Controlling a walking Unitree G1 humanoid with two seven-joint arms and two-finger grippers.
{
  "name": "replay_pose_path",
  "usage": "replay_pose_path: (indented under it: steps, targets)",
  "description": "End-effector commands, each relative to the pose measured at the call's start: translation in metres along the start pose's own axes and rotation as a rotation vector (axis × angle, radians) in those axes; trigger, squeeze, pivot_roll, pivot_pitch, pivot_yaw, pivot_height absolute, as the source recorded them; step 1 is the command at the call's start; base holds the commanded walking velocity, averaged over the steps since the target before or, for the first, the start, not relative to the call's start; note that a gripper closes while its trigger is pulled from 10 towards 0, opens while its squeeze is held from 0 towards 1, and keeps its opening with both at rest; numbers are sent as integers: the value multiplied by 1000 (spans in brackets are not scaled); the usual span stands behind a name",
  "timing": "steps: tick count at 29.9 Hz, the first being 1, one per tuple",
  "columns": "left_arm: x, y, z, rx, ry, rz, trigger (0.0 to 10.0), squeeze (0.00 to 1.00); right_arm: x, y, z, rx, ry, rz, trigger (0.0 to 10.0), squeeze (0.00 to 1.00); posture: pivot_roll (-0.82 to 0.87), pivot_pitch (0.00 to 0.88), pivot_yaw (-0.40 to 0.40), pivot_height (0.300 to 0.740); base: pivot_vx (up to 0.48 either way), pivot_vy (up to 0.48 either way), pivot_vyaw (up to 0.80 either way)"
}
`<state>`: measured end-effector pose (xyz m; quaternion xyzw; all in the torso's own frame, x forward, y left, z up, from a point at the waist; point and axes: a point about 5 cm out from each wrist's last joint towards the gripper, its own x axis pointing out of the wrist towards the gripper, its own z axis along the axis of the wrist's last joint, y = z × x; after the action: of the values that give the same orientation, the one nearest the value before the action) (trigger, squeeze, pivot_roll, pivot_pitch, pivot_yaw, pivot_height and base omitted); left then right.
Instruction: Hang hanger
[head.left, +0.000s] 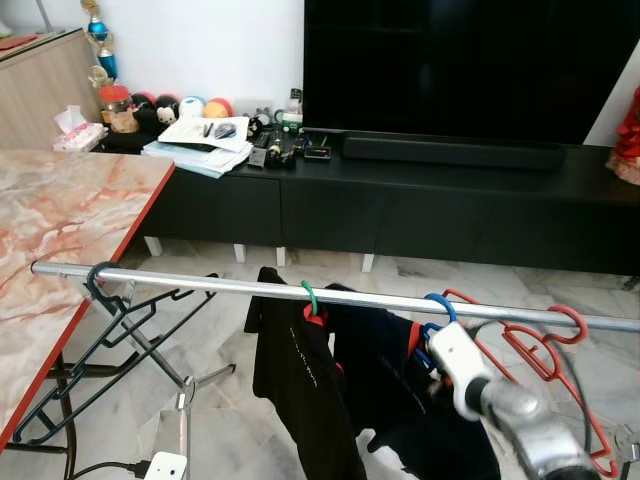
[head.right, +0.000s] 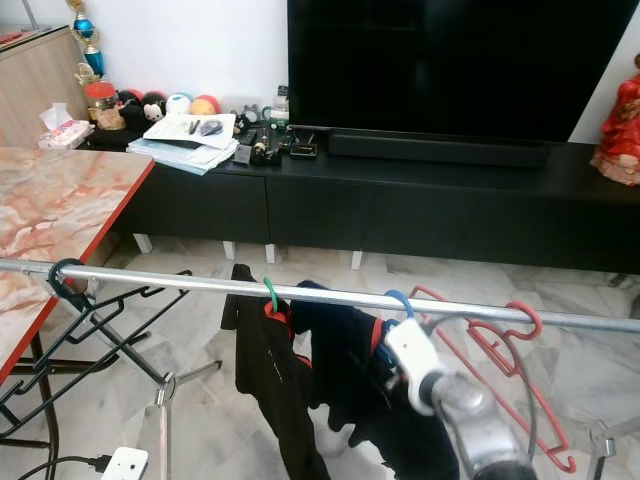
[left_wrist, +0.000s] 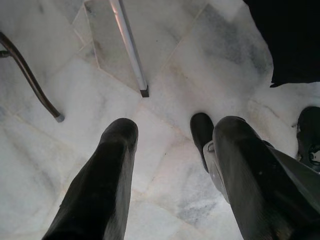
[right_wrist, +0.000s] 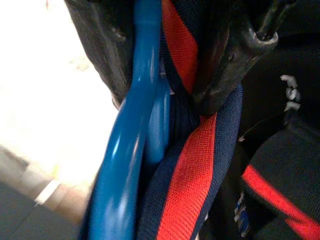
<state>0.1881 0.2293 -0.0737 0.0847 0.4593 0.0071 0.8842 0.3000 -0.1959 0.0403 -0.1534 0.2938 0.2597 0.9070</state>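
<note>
While the blue hanger (head.left: 437, 304) is already hooking over the rail (head.left: 250, 289), the right claw (right_wrist: 172, 95) is gripping its neck, release pending.

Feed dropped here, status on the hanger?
Right gripper shut on blue hanger, hook over rail. Left gripper open, idle. One red hanger alongside.

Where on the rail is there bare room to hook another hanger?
The widest bare stretch of the rail lies between the dark hanger at its left end and the green hook. Rightward it is crowded: the blue hanger in the right gripper, then red hangers.
</note>
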Motion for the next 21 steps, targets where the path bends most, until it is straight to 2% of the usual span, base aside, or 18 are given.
replay_pose_path:
  steps: [1,7,9,10,18,21]
  targets:
    - [-1,0,-7,4,27,-2,10000,0,1,3,-11,25,46,9,10000,0,-2,64,-11,740,0,0,0]
    - [-1,1,-7,5,26,-1,10000,0,1,0,-13,53,43,-14,10000,0,0,65,-9,740,0,0,0]
    - [-1,1,-7,6,25,1,10000,0,0,-4,-5,82,-13,-41,10000,0,0,64,-9,740,0,0,0]
    - [-1,1,-7,7,25,3,10000,0,-1,-9,6,129,-93,-69,10000,0,-2,64,-8,740,0,0,0]
    - [-1,1,-7,8,24,2,10000,0,-3,-12,19,188,-193,-71,10000,0,0,62,-9,740,0,0,0]
    - [-1,1,-7,7,24,0,10000,0,-2,-12,17,192,-183,-74,10000,0,3,60,-10,740,0,0,0]
